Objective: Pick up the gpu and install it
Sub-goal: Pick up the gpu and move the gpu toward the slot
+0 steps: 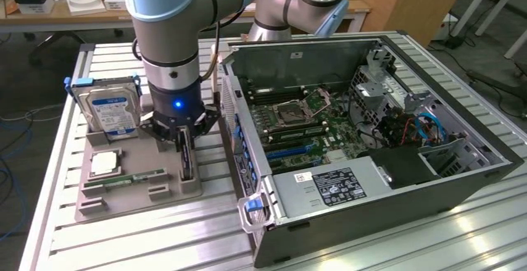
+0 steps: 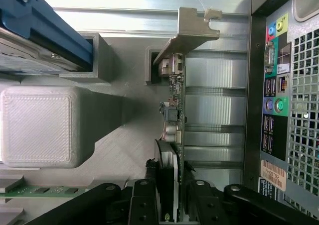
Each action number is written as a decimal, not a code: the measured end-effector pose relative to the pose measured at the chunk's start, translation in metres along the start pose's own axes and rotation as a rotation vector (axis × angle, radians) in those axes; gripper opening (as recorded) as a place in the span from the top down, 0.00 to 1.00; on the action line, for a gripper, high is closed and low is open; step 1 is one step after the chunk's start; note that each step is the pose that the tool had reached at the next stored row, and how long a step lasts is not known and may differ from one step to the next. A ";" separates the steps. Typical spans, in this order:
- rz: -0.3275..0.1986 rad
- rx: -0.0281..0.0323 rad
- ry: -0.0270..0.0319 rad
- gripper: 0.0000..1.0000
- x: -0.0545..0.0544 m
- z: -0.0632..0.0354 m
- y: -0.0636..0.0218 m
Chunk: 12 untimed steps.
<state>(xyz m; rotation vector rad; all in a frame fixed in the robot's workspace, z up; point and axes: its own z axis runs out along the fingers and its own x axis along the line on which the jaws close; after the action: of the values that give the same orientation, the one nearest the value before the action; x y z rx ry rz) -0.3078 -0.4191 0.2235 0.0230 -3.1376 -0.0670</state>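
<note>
On the grey holder tray (image 1: 123,200), at its edge nearest the computer, the gpu (image 1: 186,163) (image 2: 175,110) stands on its thin edge in a slot. Its silver end piece sits by a small pocket in the tray. The gripper (image 1: 182,136) (image 2: 172,185) is right on top of the card. Its jaws are about half open. One black finger (image 2: 143,200) lies against each flat side, so the card is pinched between them.

The same tray holds three more parts. A hard drive (image 1: 111,113) with a blue label stands upright at the far end. A square chip (image 1: 105,162) lies flat near the middle. A thin green RAM stick (image 1: 136,177) (image 2: 45,190) stands on its long edge near the front. All three are apart from the card.

In the exterior view, the open computer case (image 1: 395,209) lies just beside the tray, on the exterior view's right. Its top side is off, so the green motherboard (image 1: 305,123) and the grey power box (image 1: 329,187) can be seen from above. Only a narrow strip of the metal table (image 1: 148,240) lies between the card and the case's back wall (image 2: 279,110). The back wall has plugs and a grid of holes. There is more bare table in front of the tray.
</note>
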 end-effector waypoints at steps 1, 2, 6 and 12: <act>0.000 0.0000 0.0000 0.63 0.000 0.0000 0.0000; 0.000 0.0000 0.0000 0.70 0.000 0.0000 0.0000; 0.000 -0.0001 -0.0001 0.70 0.000 0.0000 0.0000; 0.000 -0.0006 -0.0004 0.70 0.002 0.0001 0.0000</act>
<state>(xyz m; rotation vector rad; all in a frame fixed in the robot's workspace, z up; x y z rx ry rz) -0.3096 -0.4191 0.2234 0.0229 -3.1380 -0.0680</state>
